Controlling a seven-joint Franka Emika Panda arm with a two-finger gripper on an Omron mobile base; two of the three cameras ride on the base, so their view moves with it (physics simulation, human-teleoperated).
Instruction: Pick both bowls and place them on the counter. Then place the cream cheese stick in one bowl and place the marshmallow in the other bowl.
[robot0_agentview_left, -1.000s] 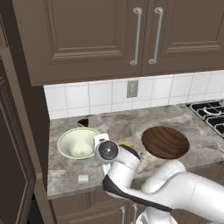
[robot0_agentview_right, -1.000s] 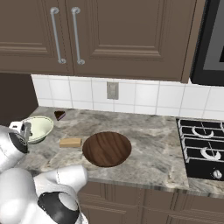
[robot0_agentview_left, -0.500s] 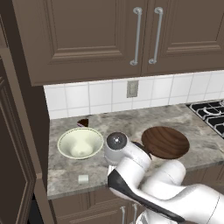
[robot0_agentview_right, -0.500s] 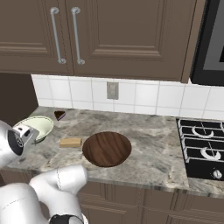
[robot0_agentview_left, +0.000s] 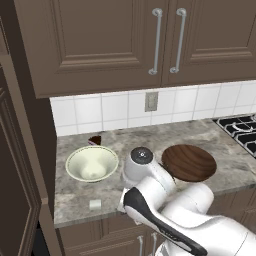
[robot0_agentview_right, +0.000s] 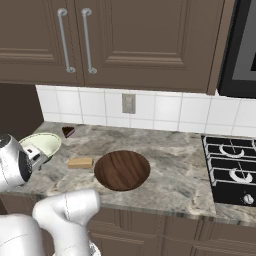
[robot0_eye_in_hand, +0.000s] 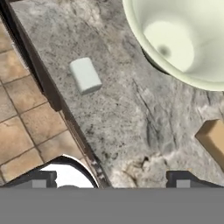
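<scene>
The counter (robot0_agentview_left: 227, 172) looks like polished grey-beige marbled stone with darker veining, smooth and faintly sheened. The cream bowl (robot0_agentview_left: 92, 163) reads as glossy glazed ceramic, with a soft highlight inside, while the dark bowl (robot0_agentview_right: 122, 170) shows brown wood grain and a low satin finish. The cream cheese stick (robot0_agentview_right: 81, 162) is a matt tan block (no shine on it at all), and the marshmallow (robot0_eye_in_hand: 85, 75) is a dull, chalky white. The upper cabinets (robot0_agentview_left: 105, 40) are matt brown wood with brushed metal handles (robot0_agentview_left: 157, 41); the backsplash tiles (robot0_agentview_right: 165, 112) are smooth glossy white
</scene>
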